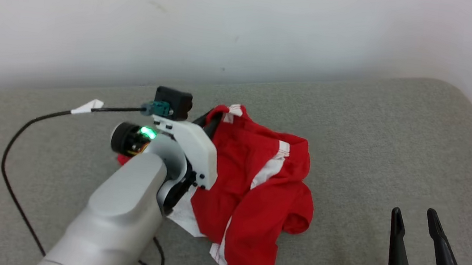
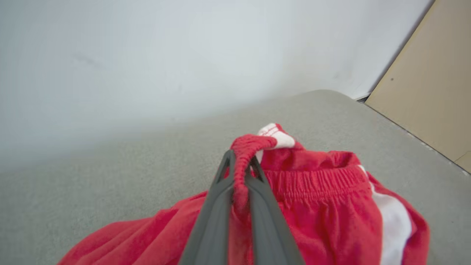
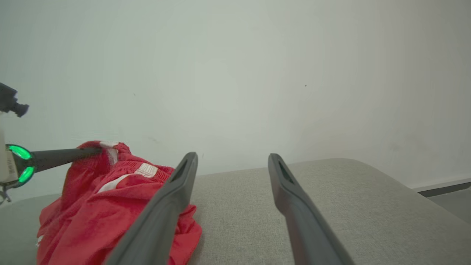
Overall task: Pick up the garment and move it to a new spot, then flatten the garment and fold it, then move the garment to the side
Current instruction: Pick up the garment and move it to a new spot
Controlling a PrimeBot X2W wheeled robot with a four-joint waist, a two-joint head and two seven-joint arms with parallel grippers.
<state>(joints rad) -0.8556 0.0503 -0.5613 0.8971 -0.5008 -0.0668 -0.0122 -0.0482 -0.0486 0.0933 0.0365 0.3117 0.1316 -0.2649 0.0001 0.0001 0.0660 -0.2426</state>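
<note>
A red garment with white side stripes lies crumpled on a grey padded bench, nearer its back edge, where a pale wall rises. The left gripper is seen clamped tight on a bunched fold of the elastic waistband, the red cloth pinched between its two dark fingers. That fold appears to sit a little higher than the rest of the heap, though this is hard to judge. The right gripper is seen near the bench's front right, well apart from the garment, its fingers spread wide with nothing between them. A black cable is seen curving over the bench's left part.
</note>
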